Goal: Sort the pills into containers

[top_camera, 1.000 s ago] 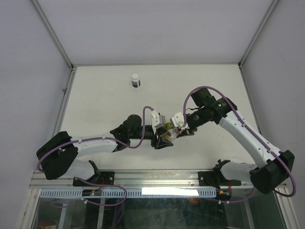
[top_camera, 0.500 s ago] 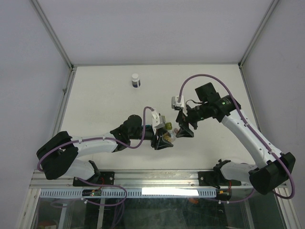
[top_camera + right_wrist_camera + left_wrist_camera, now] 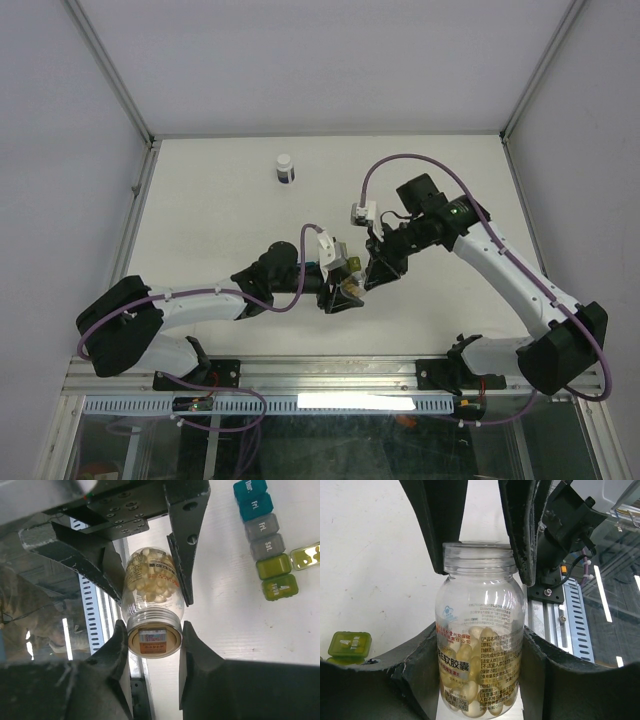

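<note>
A clear bottle [image 3: 479, 630] full of pale cream pills [image 3: 470, 655] is held by its body in my left gripper [image 3: 479, 647], well above the table. My right gripper [image 3: 153, 630] is closed round the bottle's threaded top, one finger against each side of it. The pills [image 3: 150, 587] also show through the bottle wall in the right wrist view. The containers [image 3: 264, 545], a strip of teal, grey and green compartments, lie on the table beside the bottle, and one yellow-green lid [image 3: 306, 556] stands open. One green compartment [image 3: 350, 645] shows in the left wrist view.
A dark bottle with a white cap [image 3: 285, 168] stands far back on the white table. An aluminium rail [image 3: 330, 372] runs along the near edge, some way in front of the held bottle. Enclosure walls bound the table on the left, right and back.
My right gripper let go, drew back and opened wide, then came back to the bottle's top and closed on it. The left arm and the bottle stayed still.
</note>
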